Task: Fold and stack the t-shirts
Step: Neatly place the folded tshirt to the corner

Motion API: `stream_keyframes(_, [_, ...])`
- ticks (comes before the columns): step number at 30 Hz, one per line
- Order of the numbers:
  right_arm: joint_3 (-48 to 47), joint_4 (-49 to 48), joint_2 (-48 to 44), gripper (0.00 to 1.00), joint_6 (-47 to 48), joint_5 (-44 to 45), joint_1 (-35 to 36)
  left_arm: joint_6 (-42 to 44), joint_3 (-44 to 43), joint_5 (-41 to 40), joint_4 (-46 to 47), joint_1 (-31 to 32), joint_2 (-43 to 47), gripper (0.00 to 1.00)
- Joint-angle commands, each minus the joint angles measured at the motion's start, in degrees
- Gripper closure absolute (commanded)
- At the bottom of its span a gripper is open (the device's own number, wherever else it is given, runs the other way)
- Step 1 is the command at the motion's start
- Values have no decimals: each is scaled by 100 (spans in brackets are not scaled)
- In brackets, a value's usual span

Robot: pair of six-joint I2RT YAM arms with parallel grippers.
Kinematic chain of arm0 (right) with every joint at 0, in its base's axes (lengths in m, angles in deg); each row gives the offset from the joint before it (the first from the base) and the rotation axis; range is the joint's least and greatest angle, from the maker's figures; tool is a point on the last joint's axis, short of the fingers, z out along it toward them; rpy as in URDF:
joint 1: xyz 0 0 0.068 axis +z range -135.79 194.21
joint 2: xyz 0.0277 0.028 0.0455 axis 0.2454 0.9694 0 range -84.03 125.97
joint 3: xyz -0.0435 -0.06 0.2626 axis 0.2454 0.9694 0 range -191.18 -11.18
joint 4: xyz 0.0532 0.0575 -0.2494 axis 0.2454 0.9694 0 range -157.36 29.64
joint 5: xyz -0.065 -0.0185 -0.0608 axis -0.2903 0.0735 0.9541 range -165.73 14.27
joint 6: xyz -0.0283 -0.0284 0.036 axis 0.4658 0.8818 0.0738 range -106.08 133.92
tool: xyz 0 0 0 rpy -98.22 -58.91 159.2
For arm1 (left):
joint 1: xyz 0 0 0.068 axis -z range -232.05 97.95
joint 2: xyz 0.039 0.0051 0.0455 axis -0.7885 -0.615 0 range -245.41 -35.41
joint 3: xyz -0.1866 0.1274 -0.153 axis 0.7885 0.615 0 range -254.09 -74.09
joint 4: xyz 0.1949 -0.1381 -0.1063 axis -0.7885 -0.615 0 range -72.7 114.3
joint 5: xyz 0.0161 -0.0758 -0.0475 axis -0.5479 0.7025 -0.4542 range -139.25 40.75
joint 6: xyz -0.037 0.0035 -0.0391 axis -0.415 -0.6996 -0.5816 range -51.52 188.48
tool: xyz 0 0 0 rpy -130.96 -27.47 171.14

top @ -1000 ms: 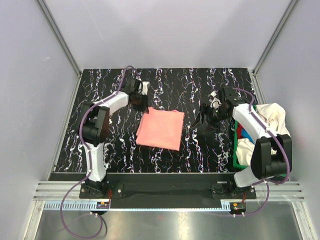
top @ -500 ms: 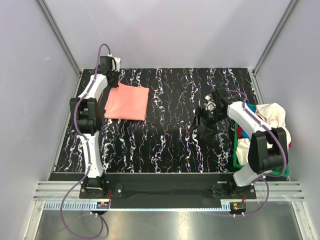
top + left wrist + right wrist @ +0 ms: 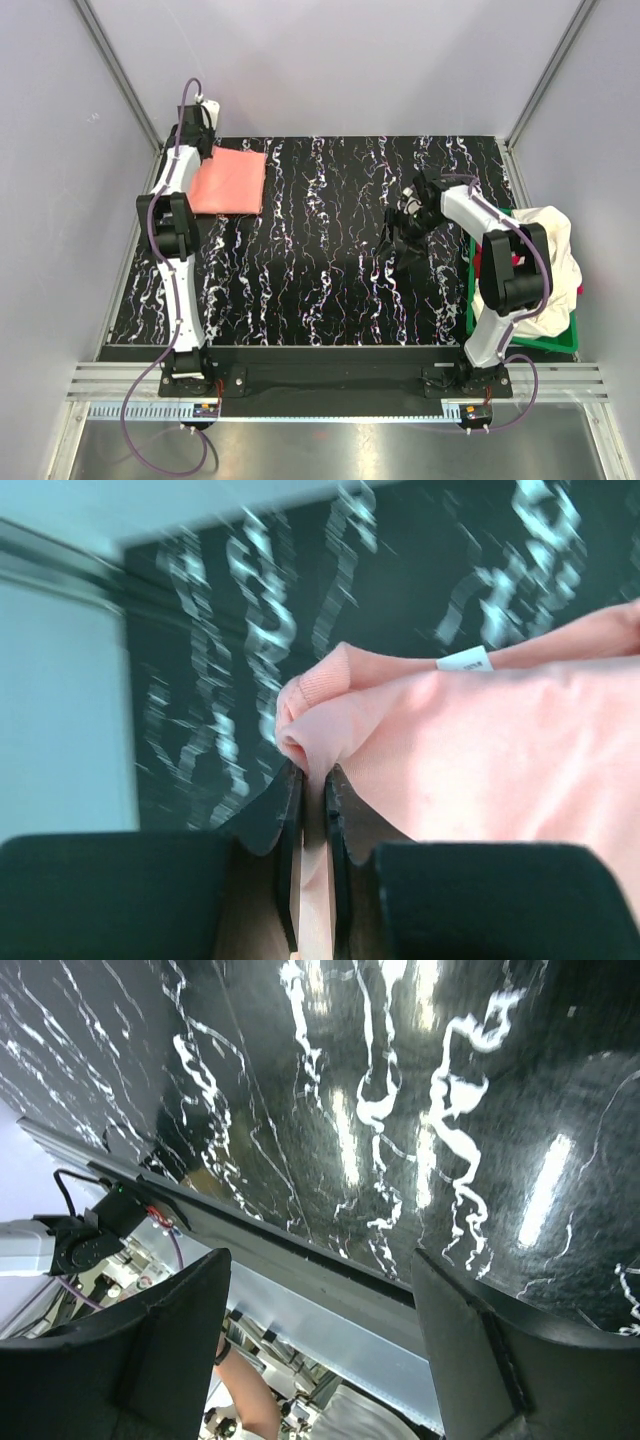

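Since half a sec ago the salmon-pink shirt [image 3: 228,182] has slid further back and left across the bench [image 3: 330,280], and the L arm has stretched out w/ it; a full sec ago the shirt was at mid-bench. R arm has shifted only a little.

Shirt now lies flat as a folded, near-square panel in the far-left corner of the bench. It is slightly wider left-right than front-back, so the long axis runs approx. along the bench's far edge, w/ a small tilt. Wrist view shows the white neck label [image 3: 465,662] just beside the gripped fold, so the collar end points at the hand.

L hand [image 3: 203,140] sits at the shirt's far-left corner, fingers [image 3: 290,880] clamped on a bunched fold at the collar end. Rest of the cloth spreads away from the hand, to the right and toward the near side.

R hand [image 3: 400,225] hovers over bare bench right of centre, well apart from the pink shirt, fingers [image 3: 150,1360] wide apart w/ nothing between. A cream-white shirt [image 3: 548,232] is heaped on the green basket [image 3: 530,345] at the right edge.
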Motion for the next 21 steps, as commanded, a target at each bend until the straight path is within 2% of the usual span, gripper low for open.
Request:
stream_keyframes(1, [-449, 136, 180, 20, 79, 132, 39, 478, -624, -143, 1008, -115, -230, 100])
stream_keyframes(3, [-598, 197, 303, 20, 96, 132, 30, 531, -914, -178, 1060, -220, -449, 100])
stream_keyframes(10, [-783, 268, 594, 20, 167, 166, 21, 566, -722, 7, 2009, -432, -503, 100])
stream_keyframes(21, [-967, 303, 840, 19, 237, 149, -49, 698, -819, -1, 2360, -546, -802, 100])
